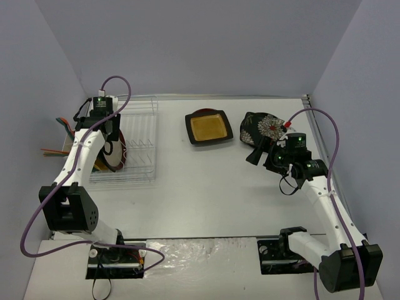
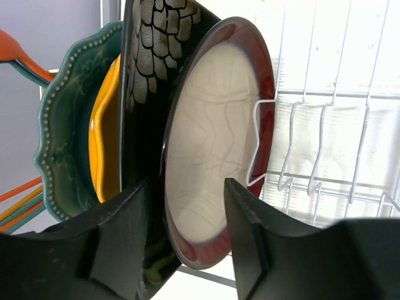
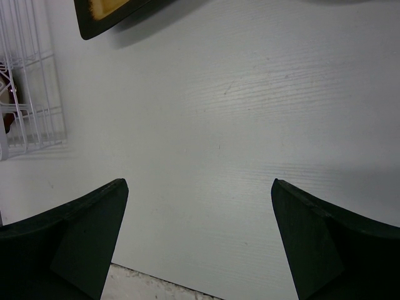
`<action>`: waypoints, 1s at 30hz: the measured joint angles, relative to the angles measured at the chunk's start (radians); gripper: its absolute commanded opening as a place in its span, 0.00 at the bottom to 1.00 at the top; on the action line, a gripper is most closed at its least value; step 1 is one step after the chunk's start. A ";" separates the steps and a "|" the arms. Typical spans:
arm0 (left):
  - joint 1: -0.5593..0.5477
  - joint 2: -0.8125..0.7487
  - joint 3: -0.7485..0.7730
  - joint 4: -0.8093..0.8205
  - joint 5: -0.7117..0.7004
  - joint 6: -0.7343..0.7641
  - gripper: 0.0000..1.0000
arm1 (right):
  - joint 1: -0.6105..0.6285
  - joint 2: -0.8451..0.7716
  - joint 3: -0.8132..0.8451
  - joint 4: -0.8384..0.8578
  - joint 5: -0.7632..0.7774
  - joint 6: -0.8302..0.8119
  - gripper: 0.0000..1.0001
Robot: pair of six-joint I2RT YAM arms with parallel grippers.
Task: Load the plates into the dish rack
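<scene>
Straddling the red-rimmed plate (image 2: 215,144), left end effector (image 2: 187,182) has unclear hold; right end effector (image 3: 199,183) gapes empty.

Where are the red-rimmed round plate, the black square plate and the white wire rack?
red-rimmed round plate (image 2: 212,156), left wrist view, pale centre.
black square plate (image 1: 209,127), top external view, yellow centre.
white wire rack (image 1: 140,112), top external view, far wires.

Right tool (image 3: 199,184) hangs low, jaws spread wide, only white surface (image 3: 250,94) between them. Top left, a corner of the black square plate (image 3: 103,14), yellow inside. Far left, the dish rack (image 3: 31,94), with a dab of red (image 3: 6,120) behind its wires, possibly a plate.
</scene>
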 measured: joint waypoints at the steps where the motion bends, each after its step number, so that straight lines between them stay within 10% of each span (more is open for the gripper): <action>1: -0.001 -0.001 0.000 0.000 0.007 -0.003 0.57 | 0.000 -0.002 0.000 0.000 0.000 0.000 0.95; 21: -0.001 -0.247 0.036 -0.080 0.140 -0.182 0.92 | -0.004 0.059 0.038 0.015 0.190 0.070 1.00; 30: -0.001 -0.452 -0.013 -0.102 0.278 -0.277 0.93 | -0.074 0.274 0.099 0.123 0.283 0.145 0.97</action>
